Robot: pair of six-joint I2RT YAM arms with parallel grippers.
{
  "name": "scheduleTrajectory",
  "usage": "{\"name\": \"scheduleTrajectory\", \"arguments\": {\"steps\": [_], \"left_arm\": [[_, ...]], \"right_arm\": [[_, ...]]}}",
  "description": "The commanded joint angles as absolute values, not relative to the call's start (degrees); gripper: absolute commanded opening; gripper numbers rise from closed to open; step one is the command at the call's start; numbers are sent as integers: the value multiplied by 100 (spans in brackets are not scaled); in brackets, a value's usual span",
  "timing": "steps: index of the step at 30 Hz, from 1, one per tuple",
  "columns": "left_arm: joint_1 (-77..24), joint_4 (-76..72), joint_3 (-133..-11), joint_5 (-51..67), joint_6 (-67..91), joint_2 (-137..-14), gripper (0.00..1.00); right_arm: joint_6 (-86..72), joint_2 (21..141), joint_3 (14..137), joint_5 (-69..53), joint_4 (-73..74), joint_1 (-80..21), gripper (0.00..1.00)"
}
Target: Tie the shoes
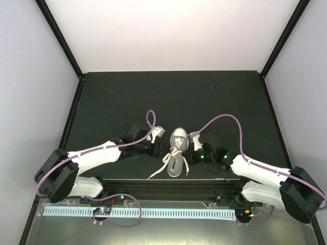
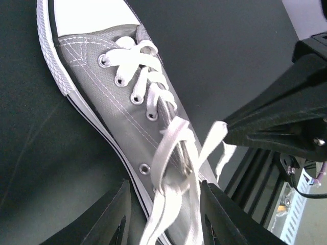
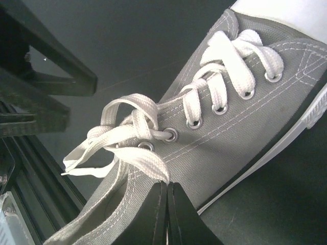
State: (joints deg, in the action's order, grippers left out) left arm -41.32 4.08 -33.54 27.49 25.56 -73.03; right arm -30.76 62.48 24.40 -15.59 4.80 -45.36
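Light sneaker (image 1: 177,148) on the counter (image 1: 127,97); its laces (image 2: 176,130) look limp and slippery, best taken mid-strand. Left of it, left jaws half-open astride them; right of it, right jaws pinch 1.

Bright even light; soft shadows; sneaker (image 3: 245,138) sharp close up.

Left gripper (image 2: 166,209), right gripper (image 3: 167,199) flank sneaker (image 1: 177,148); table (image 1: 168,97) beyond lies open.

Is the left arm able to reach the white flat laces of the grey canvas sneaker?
Likely yes: the open left gripper straddles the white flat laces of the grey canvas sneaker; nothing blocks them.
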Motion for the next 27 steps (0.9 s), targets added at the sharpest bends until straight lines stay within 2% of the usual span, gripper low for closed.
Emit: {"name": "scheduleTrajectory", "arguments": {"steps": [1, 14, 16, 19, 21, 27], "left_arm": [[-4101, 39, -3618, 2930, 2649, -7708, 37], [-4096, -148, -3647, 3074, 2569, -8067, 29], [-4096, -192, -3655, 3115, 2570, -8121, 26], [-4096, -287, -3652, 3171, 2591, -8195, 9], [-4096, -425, -3606, 3176, 2639, -8167, 2], [-4096, -825, -3428, 3124, 2773, -7947, 2]], "right_arm": [[-3035, 6134, 2366, -1586, 362, -4561, 2], [-3032, 6119, 2362, -1591, 342, -4561, 2], [-3036, 6117, 2392, -1583, 355, -4559, 2], [-3026, 6125, 2477, -1573, 368, -4560, 2], [-3037, 6139, 2568, -1563, 374, -4554, 2], [-3038, 6299, 2876, -1636, 270, -4555, 2]]}}
